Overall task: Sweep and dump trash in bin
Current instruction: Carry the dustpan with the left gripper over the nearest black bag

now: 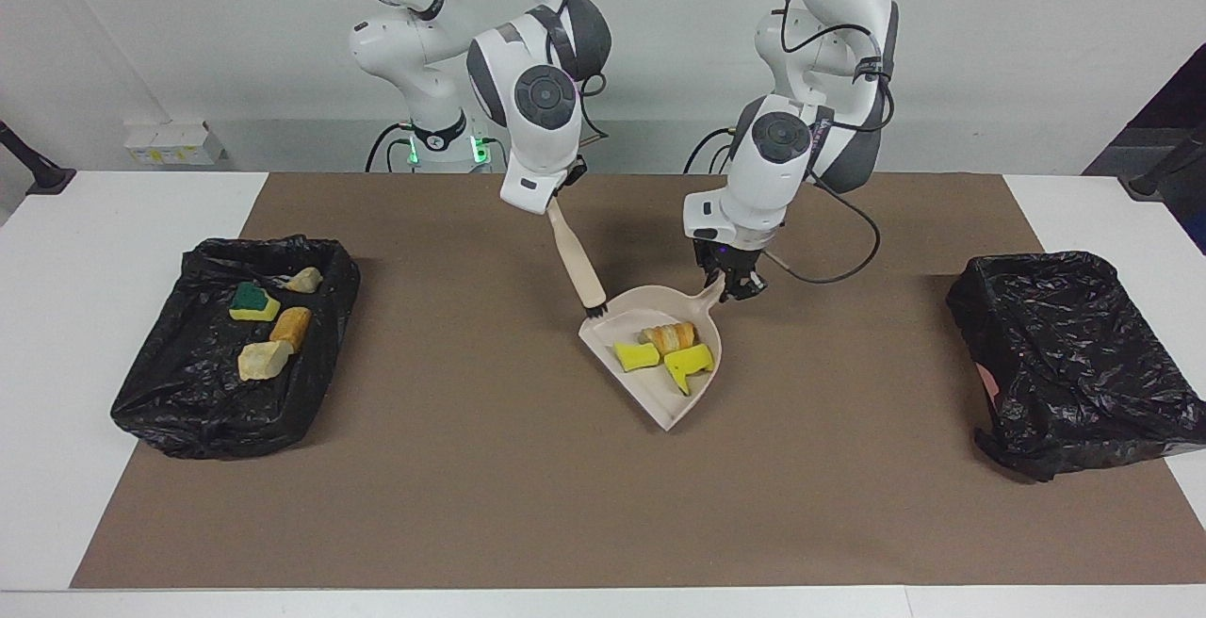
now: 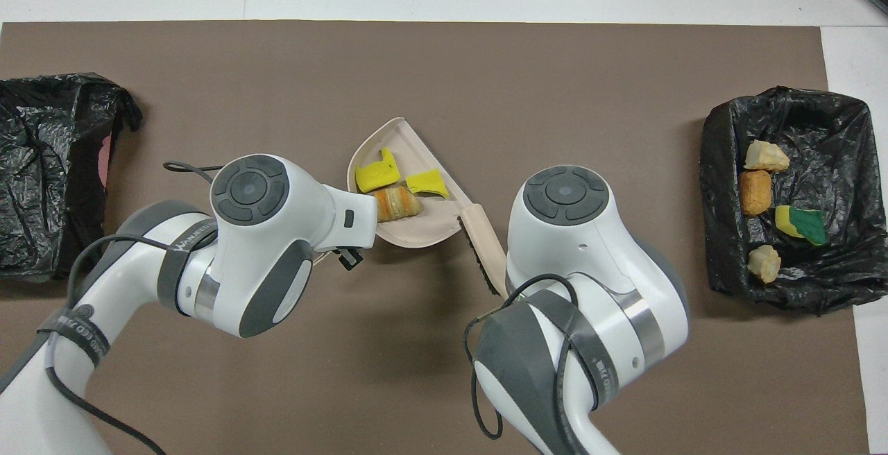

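Left gripper [image 1: 738, 285]: closed on the handle of the dustpan [image 1: 688, 392], holding it over the middle of the mat [image 1: 471, 467]. The pan appears slightly raised, mouth pointing away from the robots; whether its lip touches the mat cannot be told.

Right gripper [image 1: 556, 199]: closed on the handle of the brush [image 1: 577, 265], which hangs slanting down. The bristle end sits at the pan's edge on the right arm's side; actual contact cannot be confirmed.

Trash in the dustpan, count three: two yellow sponge chunks [image 1: 637, 356] [image 1: 689, 363] and one golden-brown bread piece [image 1: 670, 335]. The bread lies nearest the handle, the sponges just ahead of it, nearly touching.

Bins, count two, both lined with black bags. The bin at the right arm's end [image 1: 170, 392] holds four scraps: one green-backed sponge [image 1: 252, 301] and three bread pieces [image 1: 304, 280] [image 1: 292, 325] [image 1: 263, 360]. The bin at the left arm's end [image 1: 1074, 364] shows no contents in either view; a pink patch shows at its crumpled side in the overhead view.

Surface: a white tabletop [image 1: 85, 251] covered over most of its width by the brown mat; both bins sit at the mat's ends, overlapping onto the white. No loose scraps visible on the mat.

Room: plain white wall, a white outlet strip [image 1: 172, 142] at its base near the right arm's end, a green light at the right arm's base.
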